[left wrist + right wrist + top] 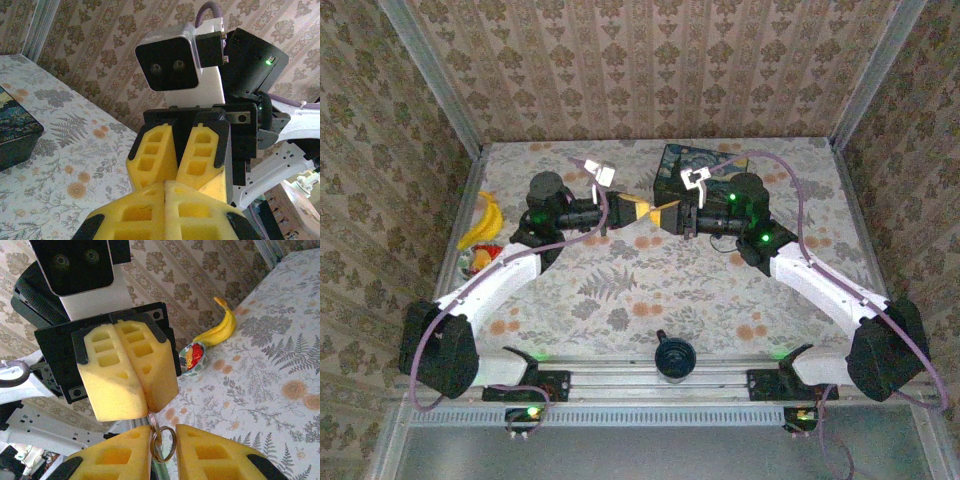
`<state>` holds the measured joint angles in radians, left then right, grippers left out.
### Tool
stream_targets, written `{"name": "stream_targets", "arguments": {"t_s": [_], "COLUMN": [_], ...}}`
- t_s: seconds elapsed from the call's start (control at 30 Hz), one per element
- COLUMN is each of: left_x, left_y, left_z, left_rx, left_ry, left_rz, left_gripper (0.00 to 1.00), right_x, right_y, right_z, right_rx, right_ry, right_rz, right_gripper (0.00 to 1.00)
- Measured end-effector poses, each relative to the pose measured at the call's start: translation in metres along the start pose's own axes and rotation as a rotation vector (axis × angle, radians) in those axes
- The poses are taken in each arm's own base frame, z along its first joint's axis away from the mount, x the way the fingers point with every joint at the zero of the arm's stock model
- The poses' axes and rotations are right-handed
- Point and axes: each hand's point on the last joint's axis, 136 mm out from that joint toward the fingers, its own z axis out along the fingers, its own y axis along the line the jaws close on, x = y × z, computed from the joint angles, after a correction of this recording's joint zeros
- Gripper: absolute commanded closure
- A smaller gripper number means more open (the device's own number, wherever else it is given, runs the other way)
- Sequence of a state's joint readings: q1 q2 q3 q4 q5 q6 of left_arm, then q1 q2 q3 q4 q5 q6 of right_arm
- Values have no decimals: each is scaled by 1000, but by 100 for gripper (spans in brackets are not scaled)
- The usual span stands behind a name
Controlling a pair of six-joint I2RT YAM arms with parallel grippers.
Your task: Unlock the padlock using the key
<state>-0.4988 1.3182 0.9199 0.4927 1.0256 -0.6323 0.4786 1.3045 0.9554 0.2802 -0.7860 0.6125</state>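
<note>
Right tool pads sit nearest the right wrist camera: narrow gap, with a metal ring and a thin silver stem hanging in it. Can't tell if the pads actually pinch them.

Padlock: brass body not made out, presumably buried where the 2 tools' tips meet. Same for the key blade.

Left tool meets the right one tip to tip, pads pressed fully together. The silver stem seems to come out of its tip.

Both hang mid-air over the worktop, near the dark blue box. Banana and small cup are well apart from them.

My read: pick-up done, parts brought together. No open shackle seen. Left to do: seat key, turn, pop shackle.
</note>
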Motion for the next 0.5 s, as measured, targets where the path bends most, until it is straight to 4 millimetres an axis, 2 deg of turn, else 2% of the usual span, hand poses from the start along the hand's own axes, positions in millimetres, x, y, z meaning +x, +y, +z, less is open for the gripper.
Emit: {"name": "stream_targets", "arguments": {"t_s": [0.5], "left_x": [4], "left_y": [1], "left_z": [0], "left_rx": [-1], "left_ry": [14], "left_rz": [-20], "left_gripper": [100], "right_x": [2], "right_y": [-5], "right_z": [0], "right_rx": [22], "right_ry": [4], "right_rz": [8], "right_gripper": [73]}}
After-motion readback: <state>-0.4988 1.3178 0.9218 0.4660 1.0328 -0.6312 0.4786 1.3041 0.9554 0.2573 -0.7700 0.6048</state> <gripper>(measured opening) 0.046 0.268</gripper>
